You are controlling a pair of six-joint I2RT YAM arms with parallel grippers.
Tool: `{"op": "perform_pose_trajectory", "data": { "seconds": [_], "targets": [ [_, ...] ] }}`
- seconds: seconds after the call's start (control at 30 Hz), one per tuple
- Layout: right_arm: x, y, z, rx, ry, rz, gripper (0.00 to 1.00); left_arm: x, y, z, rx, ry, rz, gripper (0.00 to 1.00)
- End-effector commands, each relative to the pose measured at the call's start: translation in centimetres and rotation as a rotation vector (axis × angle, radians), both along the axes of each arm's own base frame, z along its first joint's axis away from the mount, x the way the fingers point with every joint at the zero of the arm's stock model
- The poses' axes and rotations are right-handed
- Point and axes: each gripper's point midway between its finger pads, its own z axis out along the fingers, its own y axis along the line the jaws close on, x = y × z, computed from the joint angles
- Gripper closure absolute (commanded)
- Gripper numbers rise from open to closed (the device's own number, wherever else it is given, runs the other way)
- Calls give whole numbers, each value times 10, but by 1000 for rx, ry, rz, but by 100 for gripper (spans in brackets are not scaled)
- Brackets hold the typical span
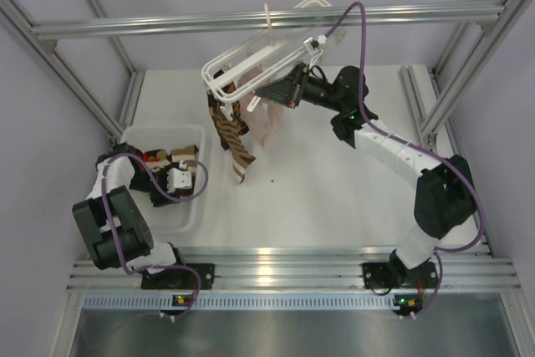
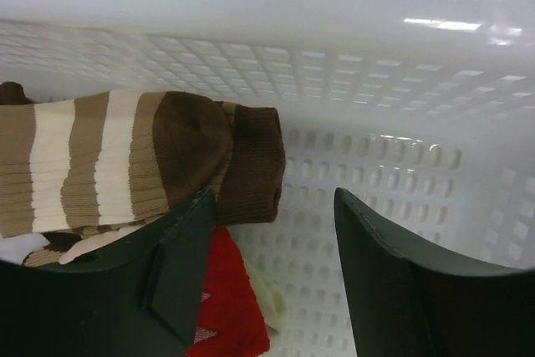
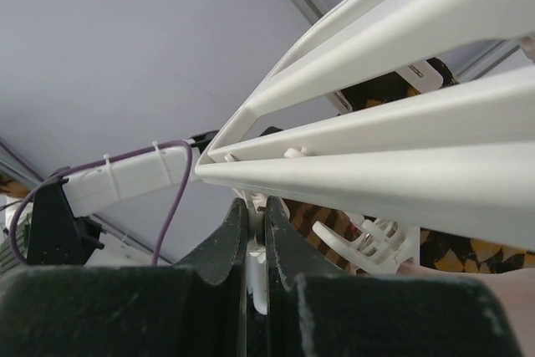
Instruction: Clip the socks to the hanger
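**A:** Starting at the fingertips of the left gripper (image 2: pixel 274 206): its two dark fingers (image 2: pixel 180 265) stand wide apart with nothing between them, down inside the white perforated plastic basket (image 2: pixel 376 64).

**B:** And at ten o'clock from those tips there's a brown-and-cream striped fabric sock (image 2: pixel 125 160), lying folded, with its dark brown end just beside the left finger. A red cloth item (image 2: pixel 226 298) sits at six o'clock from the sock, partly hidden under that same finger.

**A:** Over to the right gripper (image 3: pixel 255 227). The jaws are all but closed, pinching a thin white tab of the white plastic laundry hanger (image 3: pixel 401 165), whose long bars sweep off towards two o'clock.

**B:** From overhead, that hanger hangs tilted at twelve o'clock of the white table (image 1: pixel 334 181), its hook up at the grey aluminium rail (image 1: pixel 167 24).

**A:** Dark brown and tan striped socks (image 1: pixel 230 135) dangle from the frame's eight o'clock end. I cannot tell how many.

**B:** The pale pink socks (image 1: pixel 272 119) are just beside them, at three o'clock. The basket sits well apart, at nine o'clock of the table.
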Motion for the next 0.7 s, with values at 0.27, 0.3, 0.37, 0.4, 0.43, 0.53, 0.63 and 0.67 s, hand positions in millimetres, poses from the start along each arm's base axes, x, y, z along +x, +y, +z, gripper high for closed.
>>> {"op": "perform_pose_trajectory", "data": {
  "seconds": [0.27,0.3,0.37,0.4,0.43,0.53,0.63,0.67],
  "targets": [
    [13,2,7,-1,-15,-21,100,51,-14,8,139,-531,-553,51],
    [13,1,7,-1,-17,-22,100,54,-16,11,134,-555,-553,57],
    [14,1,7,-3,-19,-25,100,55,-18,11,138,-572,-555,65],
    [14,1,6,-4,-21,-26,100,56,-19,13,131,-581,-553,69],
    [14,1,6,-5,-21,-26,100,55,-21,14,126,-583,-556,85],
    [13,1,6,-9,-31,-30,100,51,-25,23,114,-594,-550,100],
    [13,0,5,-16,-38,-31,100,43,-31,36,86,-586,-542,100],
    [14,0,4,-17,-38,-33,100,43,-33,47,82,-611,-537,100]
  ]
}}
